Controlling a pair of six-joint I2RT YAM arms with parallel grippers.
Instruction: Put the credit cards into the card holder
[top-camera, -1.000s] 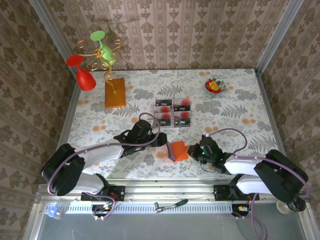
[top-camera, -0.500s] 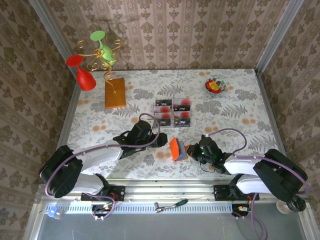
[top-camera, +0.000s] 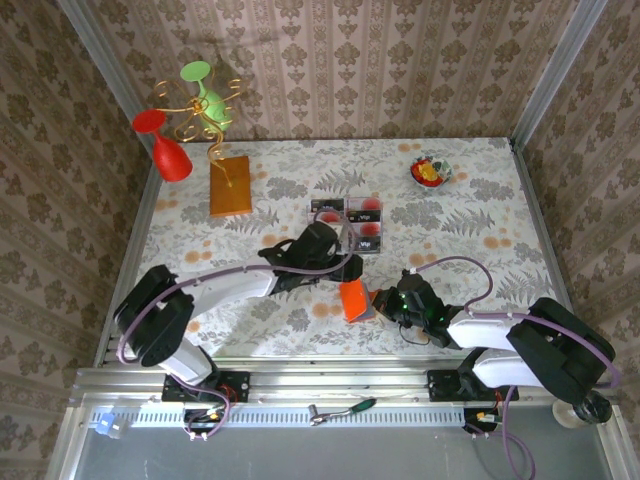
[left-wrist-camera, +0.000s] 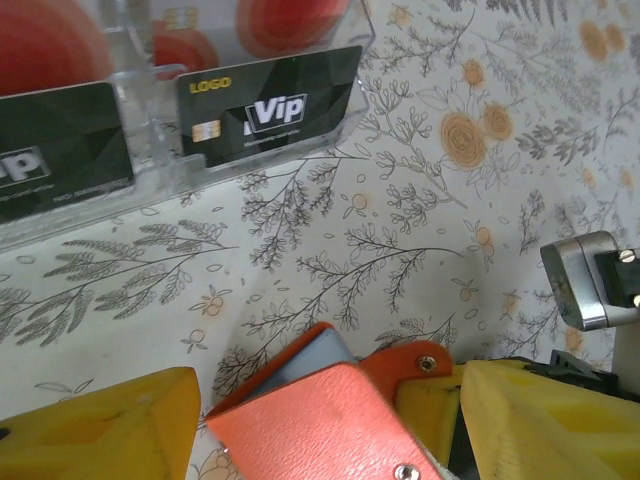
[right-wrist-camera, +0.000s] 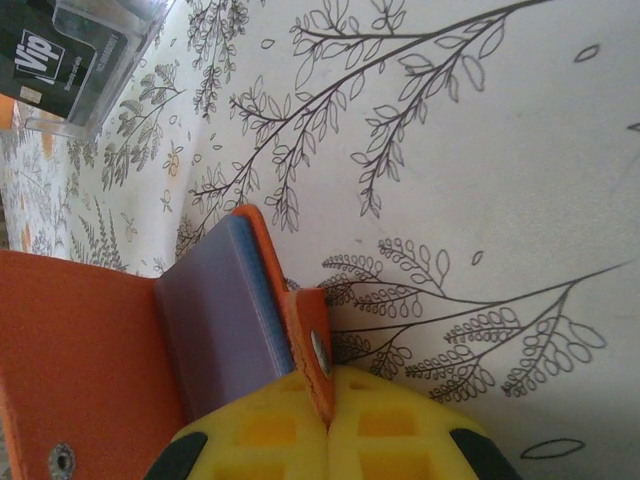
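**Robot test booth dressed as a home**

Wallpapered panels (top-camera: 400, 60) stand between bare aluminium posts (top-camera: 545, 80) around a floral-clothed table (top-camera: 470, 230). Robot arms (top-camera: 220, 292) with loose cables (top-camera: 455, 262) are bolted to a metal rail (top-camera: 320, 385). The credit cards (top-camera: 367, 214) and card holder (top-camera: 352, 298) are the props.

I'm counting at least six credit cards (top-camera: 366, 208) showing mid-frame, one orange card holder (top-camera: 352, 299), two plastic wine glasses (top-camera: 166, 146) upper left, one orange-brown block (top-camera: 229, 186), and one small bowl (top-camera: 430, 172) upper right.

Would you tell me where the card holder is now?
Top view: the card holder is front-centre, held by the right gripper, nearer than the credit cards.
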